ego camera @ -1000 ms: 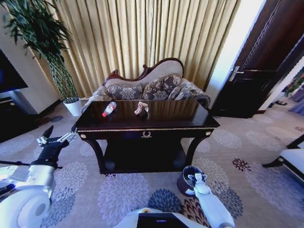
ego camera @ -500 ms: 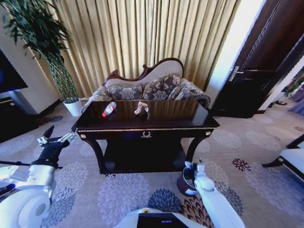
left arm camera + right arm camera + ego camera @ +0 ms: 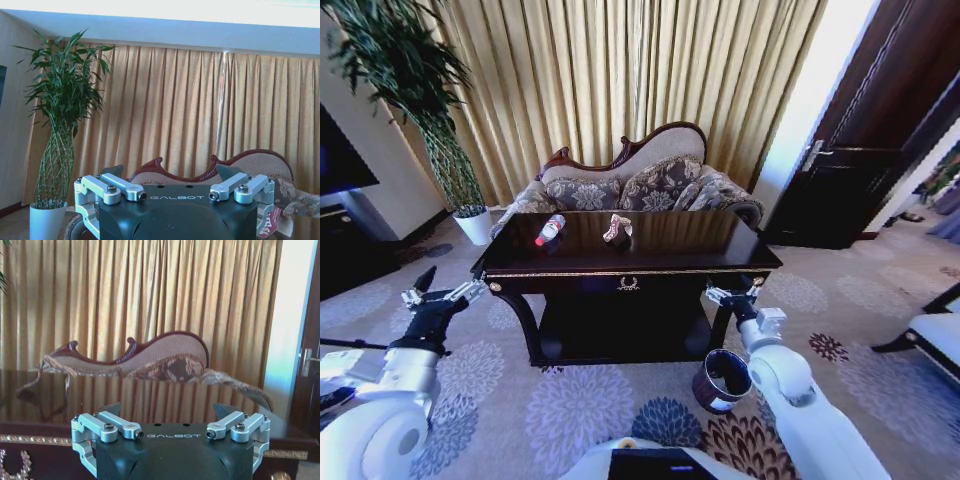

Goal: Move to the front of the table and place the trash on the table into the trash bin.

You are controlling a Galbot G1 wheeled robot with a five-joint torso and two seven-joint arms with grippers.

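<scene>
Right hand (image 3: 169, 416) spread, glossy table (image 3: 75, 400), sofa (image 3: 150, 357), curtains (image 3: 150, 295)

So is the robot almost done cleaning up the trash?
Not yet. It is already in front of the table. The bottle and the wrapper lie on top, untouched. Both the left gripper and the right gripper are open, holding nothing. The trash bin waits on the floor.

Glossy table (image 3: 650, 262) — bottle (image 3: 550, 229) (lying), wrapper (image 3: 616, 228)
</scene>
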